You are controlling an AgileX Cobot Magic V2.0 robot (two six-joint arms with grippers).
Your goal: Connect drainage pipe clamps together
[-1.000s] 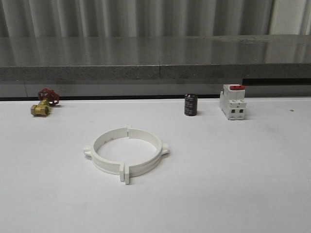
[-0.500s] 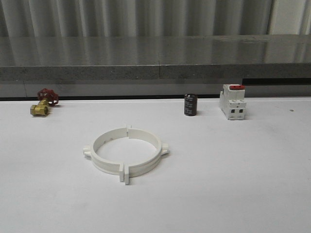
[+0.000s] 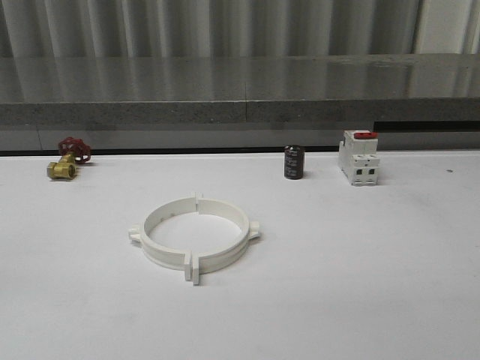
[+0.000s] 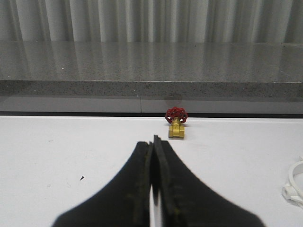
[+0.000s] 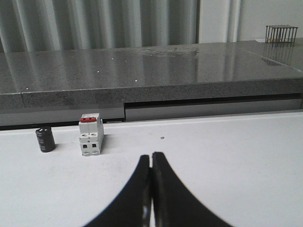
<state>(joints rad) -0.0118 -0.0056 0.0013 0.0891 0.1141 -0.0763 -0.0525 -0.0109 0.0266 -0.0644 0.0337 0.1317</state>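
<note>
- The two drainage pipe clamps [image 3: 194, 238] lie flat on the white worktop [image 3: 360, 270], left of centre in the front view, nearer the camera than the row of small parts.
- Their end flanges face each other at the far and near ends, so the two halves form a ring; a thin seam shows at the far joint, and at the near joint the flanges stand side by side, too close to tell whether they touch.
- A small side tab sticks out on the ring's left and another on its right.
- Neither claw touches the ring.
- The left claw [image 4: 153, 142] appears in its wrist view with both dark fingers pressed together at the tips, nothing between them, held above bare worktop.
- Beyond that claw, near the worktop's far edge, sits a brass valve [image 4: 176, 128] with a red handwheel; an edge of the white ring peeks in at the side of the same view.
- The right claw [image 5: 151, 156] also has its fingers closed against each other, gripping nothing.
- Ahead of it and off to one side stand a white circuit breaker [image 5: 91, 134] with a red switch and, just beside it, a dark cylindrical capacitor [image 5: 45, 139].
- In the front view the valve is at far left, the capacitor and breaker right of centre, all well apart from the ring.
</note>
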